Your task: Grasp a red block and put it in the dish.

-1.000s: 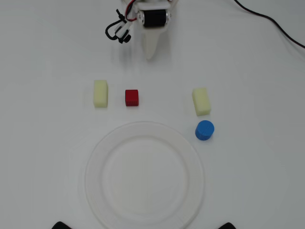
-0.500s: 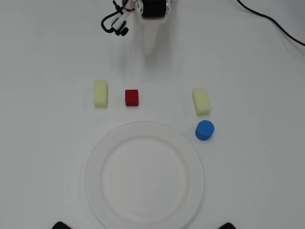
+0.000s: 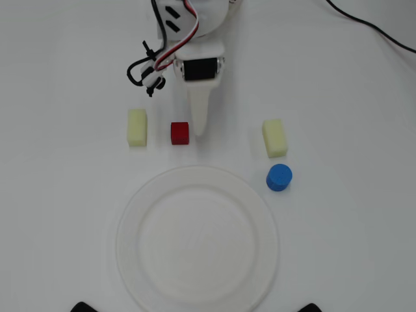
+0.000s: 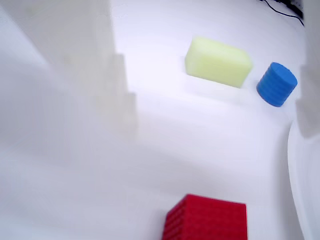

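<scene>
The red block (image 3: 180,133) is a small dark-red cube lying on the white table just above the dish (image 3: 140,195), a large round white plate. In the overhead view my gripper (image 3: 198,130) reaches down from the top, its white tapered tip right beside the block's right side. The wrist view shows the red block (image 4: 207,221) at the bottom edge, below the gap between a broad white finger (image 4: 70,65) on the left and a white part at the right edge. The jaws stand wide apart with nothing held.
One pale yellow block (image 3: 137,127) lies left of the red block. Another yellow block (image 3: 274,137) and a blue cylinder (image 3: 279,177) lie to the right. A black cable (image 3: 370,26) crosses the top right corner. The dish rim (image 4: 302,185) shows at the wrist view's right edge.
The arm has swung down from the top edge toward the blocks. Its tip now sits beside the red block. No block has moved.
</scene>
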{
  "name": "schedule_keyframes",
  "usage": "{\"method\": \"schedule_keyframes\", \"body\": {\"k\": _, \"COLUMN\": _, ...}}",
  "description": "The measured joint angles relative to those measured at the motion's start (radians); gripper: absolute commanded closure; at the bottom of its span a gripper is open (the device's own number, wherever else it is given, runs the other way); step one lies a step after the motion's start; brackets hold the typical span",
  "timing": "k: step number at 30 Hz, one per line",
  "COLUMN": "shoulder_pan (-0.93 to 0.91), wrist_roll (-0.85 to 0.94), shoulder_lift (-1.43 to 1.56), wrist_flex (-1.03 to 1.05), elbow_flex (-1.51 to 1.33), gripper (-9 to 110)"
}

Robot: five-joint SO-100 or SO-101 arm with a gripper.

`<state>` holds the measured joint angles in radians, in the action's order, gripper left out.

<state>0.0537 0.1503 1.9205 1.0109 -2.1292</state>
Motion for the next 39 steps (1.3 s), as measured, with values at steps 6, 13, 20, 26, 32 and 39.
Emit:
{"method": "schedule_keyframes", "body": {"k": 6, "shoulder_pan": -0.051, "wrist_roll": 0.015, "shoulder_lift": -0.178, "wrist_flex": -0.063, "elbow_flex": 0.055, "gripper": 69}}
{"method": "schedule_keyframes", "body": {"k": 13, "shoulder_pan": -0.110, "wrist_roll": 0.057, "shoulder_lift": -0.308, "wrist_flex": -0.121, "elbow_flex": 0.095, "gripper": 72}}
{"method": "schedule_keyframes", "body": {"k": 20, "shoulder_pan": -0.124, "wrist_roll": 0.075, "shoulder_lift": -0.383, "wrist_flex": -0.129, "elbow_flex": 0.153, "gripper": 75}}
{"method": "schedule_keyframes", "body": {"k": 26, "shoulder_pan": -0.124, "wrist_roll": 0.075, "shoulder_lift": -0.390, "wrist_flex": -0.132, "elbow_flex": 0.158, "gripper": 86}}
{"method": "schedule_keyframes", "body": {"k": 32, "shoulder_pan": -0.118, "wrist_roll": 0.075, "shoulder_lift": -0.391, "wrist_flex": -0.132, "elbow_flex": 0.163, "gripper": 92}}
{"method": "schedule_keyframes", "body": {"k": 39, "shoulder_pan": -0.112, "wrist_roll": 0.097, "shoulder_lift": -0.391, "wrist_flex": -0.132, "elbow_flex": 0.163, "gripper": 101}}
